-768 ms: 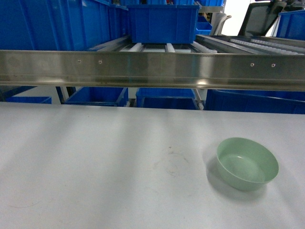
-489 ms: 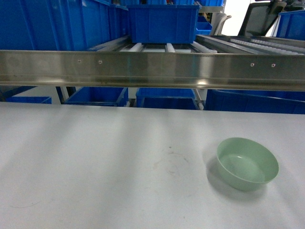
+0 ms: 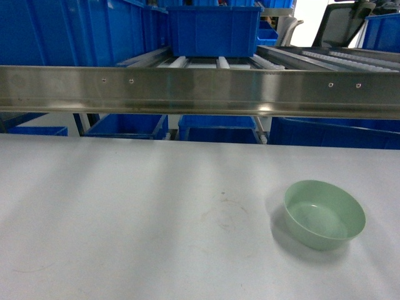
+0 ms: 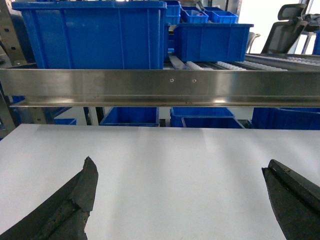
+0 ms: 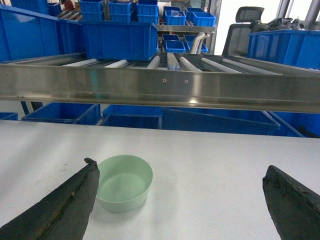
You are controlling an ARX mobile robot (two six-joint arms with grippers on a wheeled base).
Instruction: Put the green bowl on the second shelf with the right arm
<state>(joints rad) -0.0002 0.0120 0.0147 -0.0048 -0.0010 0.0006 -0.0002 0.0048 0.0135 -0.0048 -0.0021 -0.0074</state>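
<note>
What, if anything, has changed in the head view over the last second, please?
Nothing visibly changed: the green bowl sits upright on the white table, below the second shelf, and no arm shows in the head view.

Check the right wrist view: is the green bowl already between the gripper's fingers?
No, the green bowl sits on the table beyond the left finger, ungripped.

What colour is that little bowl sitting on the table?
The green bowl is a plain pale mint green with no pattern. It shows best in the head view.
</note>
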